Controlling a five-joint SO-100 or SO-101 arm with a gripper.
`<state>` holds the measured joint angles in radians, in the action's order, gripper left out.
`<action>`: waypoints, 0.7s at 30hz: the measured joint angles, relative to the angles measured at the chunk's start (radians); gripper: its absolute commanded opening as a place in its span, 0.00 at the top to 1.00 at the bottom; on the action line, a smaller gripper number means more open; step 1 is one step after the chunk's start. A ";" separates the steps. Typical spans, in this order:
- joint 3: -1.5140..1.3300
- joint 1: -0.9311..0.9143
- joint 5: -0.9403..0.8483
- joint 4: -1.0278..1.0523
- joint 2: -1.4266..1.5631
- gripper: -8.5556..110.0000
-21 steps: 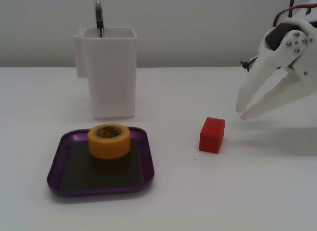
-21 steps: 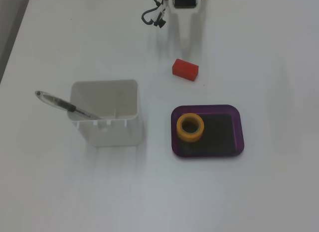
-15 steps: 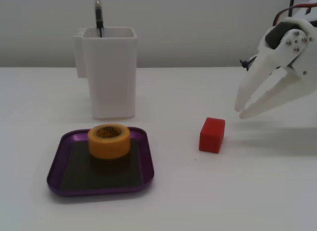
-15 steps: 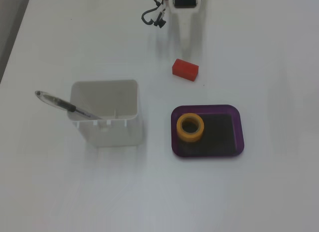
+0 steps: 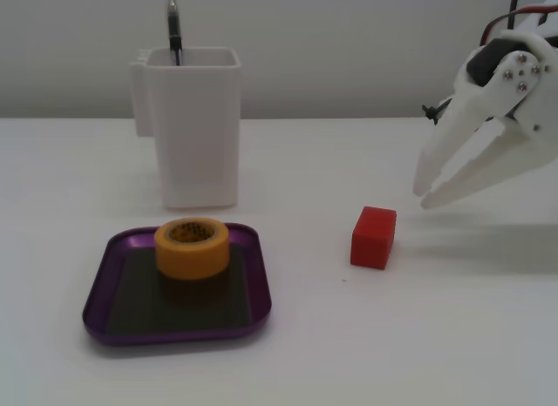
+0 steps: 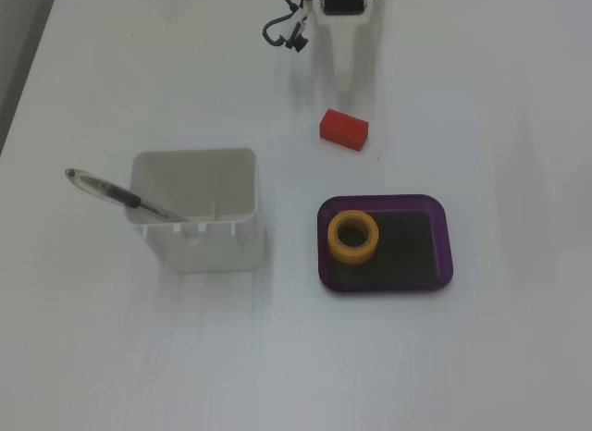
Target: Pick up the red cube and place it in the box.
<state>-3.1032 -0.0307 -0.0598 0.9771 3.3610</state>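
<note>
The red cube (image 5: 373, 238) sits on the white table, to the right of the box in a fixed view; it also shows from above in a fixed view (image 6: 344, 128). The box (image 5: 98, 294), a shallow purple tray with a dark floor, lies at the front left (image 6: 445, 235). My white gripper (image 5: 425, 197) hangs above and to the right of the cube, fingers pointing down-left, slightly parted and empty. From above, the gripper (image 6: 344, 78) is just beyond the cube, pale against the table.
A yellow tape roll (image 5: 192, 246) stands in the box's back-centre part. A tall white container (image 5: 193, 127) with a pen (image 5: 174, 27) stands behind the box (image 6: 194, 209). Black cables (image 6: 282, 29) hang by the arm.
</note>
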 measured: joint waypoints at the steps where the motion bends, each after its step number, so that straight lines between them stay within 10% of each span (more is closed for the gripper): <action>1: 0.000 0.000 0.000 0.000 0.000 0.93; 21: 0.041 -0.002 0.000 0.006 0.000 0.93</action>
<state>-3.0618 -0.0322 -0.0598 0.9833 3.3610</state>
